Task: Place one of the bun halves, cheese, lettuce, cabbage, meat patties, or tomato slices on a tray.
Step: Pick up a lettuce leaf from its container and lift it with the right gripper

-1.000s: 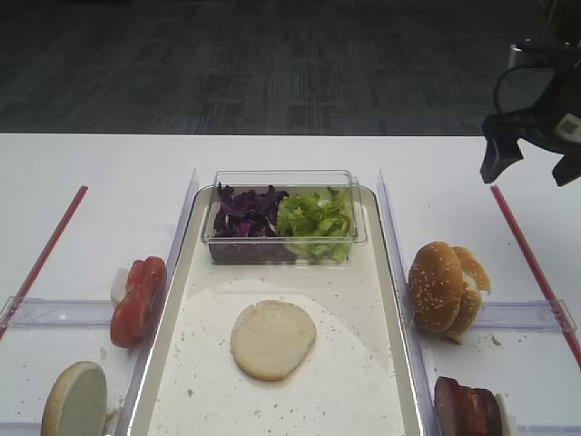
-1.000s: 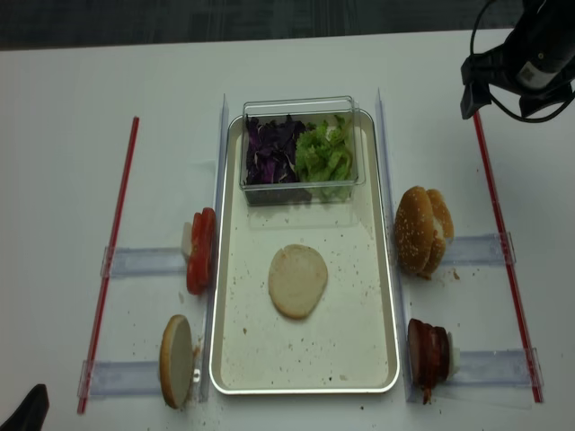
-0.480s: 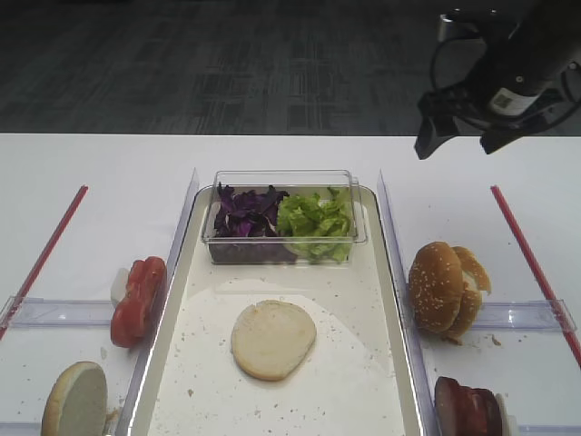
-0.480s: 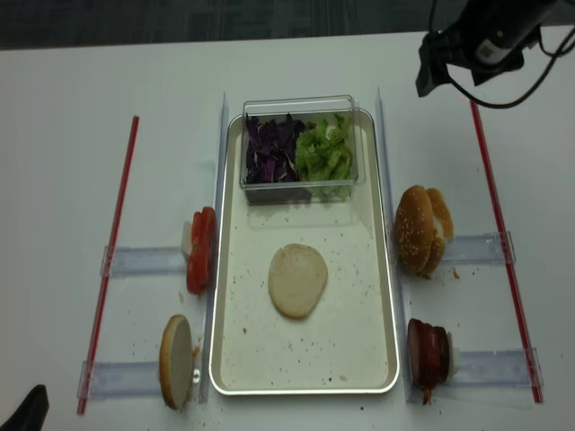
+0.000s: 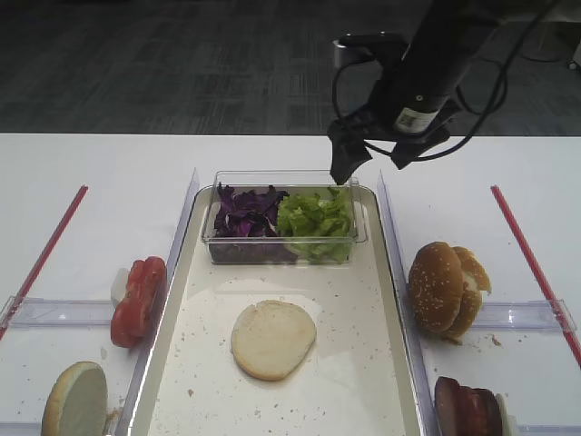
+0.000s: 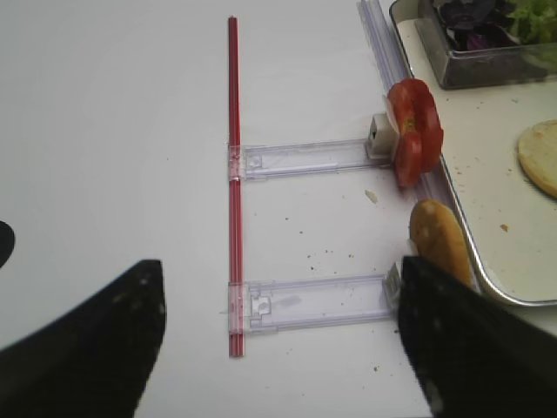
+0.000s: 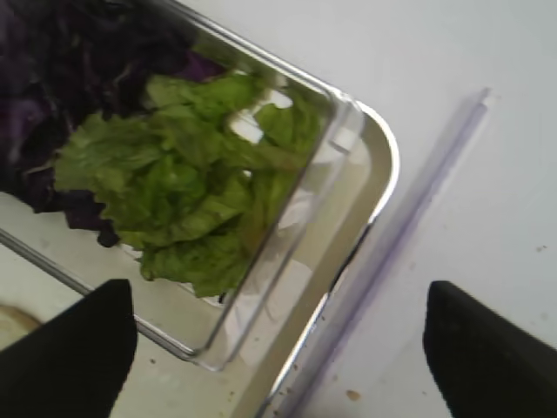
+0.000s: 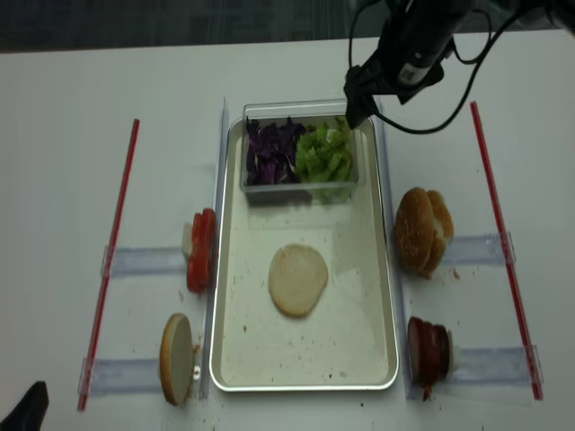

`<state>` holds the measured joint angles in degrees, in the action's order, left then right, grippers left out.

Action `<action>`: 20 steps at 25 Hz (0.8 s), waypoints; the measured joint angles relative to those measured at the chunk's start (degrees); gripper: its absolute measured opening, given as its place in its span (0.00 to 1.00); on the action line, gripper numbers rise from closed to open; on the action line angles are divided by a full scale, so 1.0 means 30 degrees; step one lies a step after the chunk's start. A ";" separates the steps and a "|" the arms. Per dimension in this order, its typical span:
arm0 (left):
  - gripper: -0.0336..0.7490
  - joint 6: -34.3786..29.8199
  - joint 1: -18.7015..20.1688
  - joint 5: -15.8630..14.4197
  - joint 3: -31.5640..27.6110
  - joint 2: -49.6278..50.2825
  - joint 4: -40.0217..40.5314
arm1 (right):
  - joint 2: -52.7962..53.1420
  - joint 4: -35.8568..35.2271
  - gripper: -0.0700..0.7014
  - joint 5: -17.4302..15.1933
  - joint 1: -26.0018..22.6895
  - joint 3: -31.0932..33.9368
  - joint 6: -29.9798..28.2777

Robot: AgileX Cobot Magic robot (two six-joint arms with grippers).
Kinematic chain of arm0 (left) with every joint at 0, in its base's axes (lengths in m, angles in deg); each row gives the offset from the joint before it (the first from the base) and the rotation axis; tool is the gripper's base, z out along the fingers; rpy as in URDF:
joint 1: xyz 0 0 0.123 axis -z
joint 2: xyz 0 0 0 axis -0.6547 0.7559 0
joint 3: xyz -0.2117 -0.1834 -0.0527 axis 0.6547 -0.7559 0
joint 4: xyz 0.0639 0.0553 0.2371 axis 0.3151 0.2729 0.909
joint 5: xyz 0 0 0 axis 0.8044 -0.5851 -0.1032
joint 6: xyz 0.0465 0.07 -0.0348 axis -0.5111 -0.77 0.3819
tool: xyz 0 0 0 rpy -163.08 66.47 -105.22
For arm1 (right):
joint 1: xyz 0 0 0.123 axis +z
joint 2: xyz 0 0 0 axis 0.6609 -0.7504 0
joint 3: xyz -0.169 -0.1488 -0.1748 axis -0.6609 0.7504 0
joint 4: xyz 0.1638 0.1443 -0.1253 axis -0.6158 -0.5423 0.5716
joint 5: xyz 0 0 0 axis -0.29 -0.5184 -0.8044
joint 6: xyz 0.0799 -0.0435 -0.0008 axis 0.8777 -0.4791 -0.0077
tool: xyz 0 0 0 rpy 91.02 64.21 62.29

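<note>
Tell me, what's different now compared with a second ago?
The right gripper has swung in from the table's far right edge to hover, open and empty, over the lettuce end of the clear tub. Nothing was picked up or let go. The bun half on the tray and everything else stayed put.

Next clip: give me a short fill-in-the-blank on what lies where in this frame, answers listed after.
1. The bun half on the tray lies with its ____ face up.
2. In the clear tub, the lettuce lies beside the ____ cabbage.
3. The right gripper, jaws ____, hangs above the tub's lettuce end.
4. The tomato slices stand outside the tray's ____ edge in the high view.

Missing words: cut; purple; open; left
</note>
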<state>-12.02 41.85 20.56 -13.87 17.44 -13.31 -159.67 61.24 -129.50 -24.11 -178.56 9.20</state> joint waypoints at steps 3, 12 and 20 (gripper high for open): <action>0.69 0.0000 0.0000 0.0000 0.0000 0.0000 0.0000 | -0.0311 0.0075 0.97 0.0000 0.0838 -0.0427 0.0000; 0.69 0.0000 0.0000 0.0000 0.0000 0.0000 0.0000 | -0.1171 0.0109 0.97 -0.0113 0.2565 -0.1726 0.0142; 0.69 0.0000 0.0000 0.0000 0.0000 0.0000 0.0000 | -0.1488 0.0109 0.97 -0.0149 0.3020 -0.2110 0.0245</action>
<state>-12.02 41.85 20.56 -13.87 17.44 -13.31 -164.13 61.57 -129.94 -15.05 -184.89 9.94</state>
